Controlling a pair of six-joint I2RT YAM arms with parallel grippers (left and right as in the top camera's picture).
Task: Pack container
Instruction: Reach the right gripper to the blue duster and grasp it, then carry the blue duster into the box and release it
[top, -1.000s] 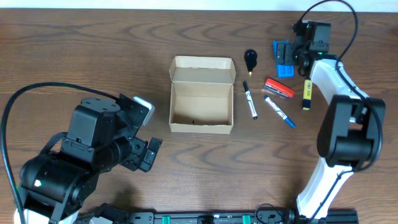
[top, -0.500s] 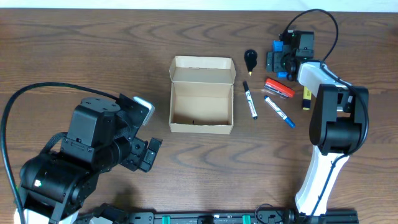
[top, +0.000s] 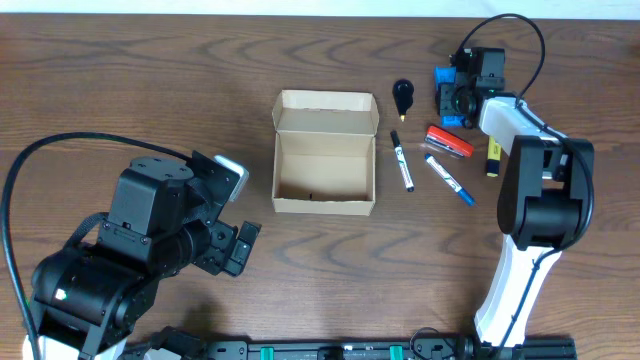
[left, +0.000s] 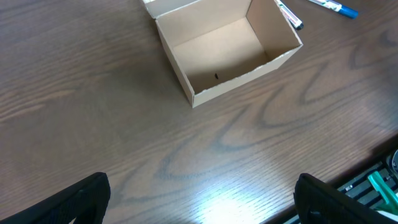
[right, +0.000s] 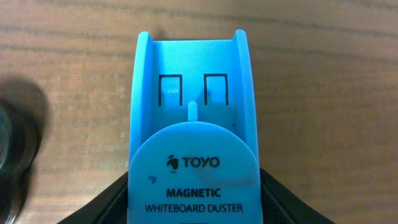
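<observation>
While right gripper (top: 452, 96) straddles blue duster (right: 189, 93), grip unclear, container (top: 325, 203) well left, left gripper (top: 240, 248) released.

You have one container (top: 325, 152) on the one wooden surface (top: 150, 80). Count two white-barrelled markers: one black-capped marker (top: 401, 163) and one blue-capped marker (top: 449, 180). Beside them you get one yellow highlighter (top: 493, 152), which makes three pens in all. Add one red item (top: 449, 141), too small for you to identify, one black round-headed object (top: 403, 95) and one blue whiteboard duster (right: 186, 93). You also see two arms: the left arm (top: 140, 250) and the right arm (top: 545, 200).
</observation>
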